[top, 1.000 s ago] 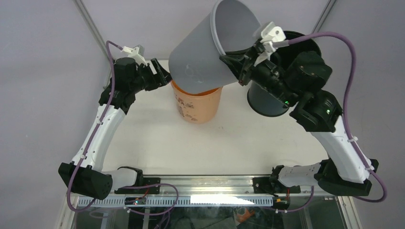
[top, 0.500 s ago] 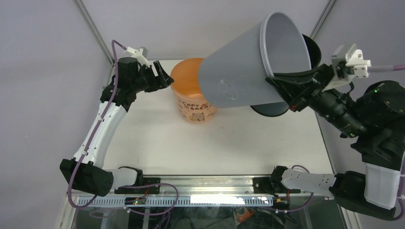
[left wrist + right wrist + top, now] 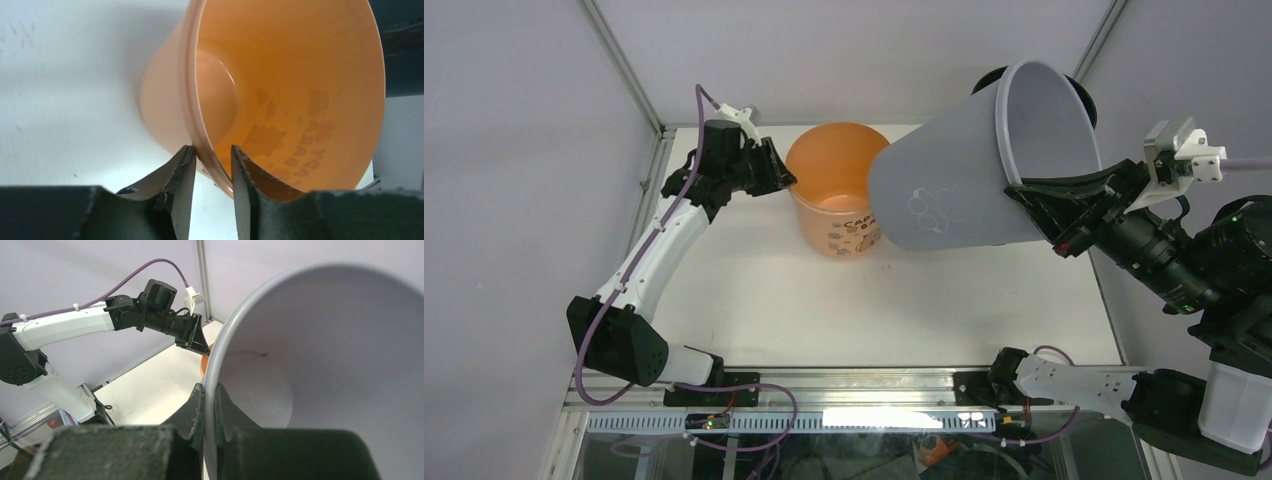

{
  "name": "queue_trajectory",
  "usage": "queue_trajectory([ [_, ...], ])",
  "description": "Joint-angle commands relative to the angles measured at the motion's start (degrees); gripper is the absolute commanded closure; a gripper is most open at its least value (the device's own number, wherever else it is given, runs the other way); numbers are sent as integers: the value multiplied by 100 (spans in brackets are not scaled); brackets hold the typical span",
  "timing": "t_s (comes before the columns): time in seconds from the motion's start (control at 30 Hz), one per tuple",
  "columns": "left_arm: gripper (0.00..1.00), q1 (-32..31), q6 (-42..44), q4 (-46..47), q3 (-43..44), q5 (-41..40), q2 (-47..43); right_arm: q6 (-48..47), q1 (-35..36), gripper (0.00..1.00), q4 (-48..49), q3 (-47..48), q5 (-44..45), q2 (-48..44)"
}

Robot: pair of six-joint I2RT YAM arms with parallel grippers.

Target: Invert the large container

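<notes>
Right tool (image 3: pixel 209 390) pinching rim of grey bucket (image 3: pixel 944 195); bucket held above worktop (image 3: pixel 824 300), tipped on side; left tool (image 3: pixel 212 155) straddling rim of upright orange bucket (image 3: pixel 824 170), cannot tell whether clamped

The grey container (image 3: pixel 954 160) bears a faint pale outline print, the orange bucket (image 3: pixel 824 165) brown lettering, the tabletop (image 3: pixel 824 300) plain white.

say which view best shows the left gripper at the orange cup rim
Left wrist: the gripper straddles the cup rim close up. Top shows it small; right wrist shows it far off, past the grey bin.
</notes>
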Motion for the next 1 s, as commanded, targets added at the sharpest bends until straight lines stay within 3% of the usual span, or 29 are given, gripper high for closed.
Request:
queue_trajectory([
  [0.0,75,-161,-48,189,340,-204,157,-19,22,100,549,30,122,7],
  [0.27,100,-158,-415,177,735,-1043,197,176,21,100,564,-432,-67,87],
  [0.73,100,248,-290,-224,1700,-4002,661,387,21,100,1180,-1088,-705,215],
  [0.97,100,1221,-334,-124,1840,-4007,1134,579,21,100,1851,-1642,-1155,452],
])
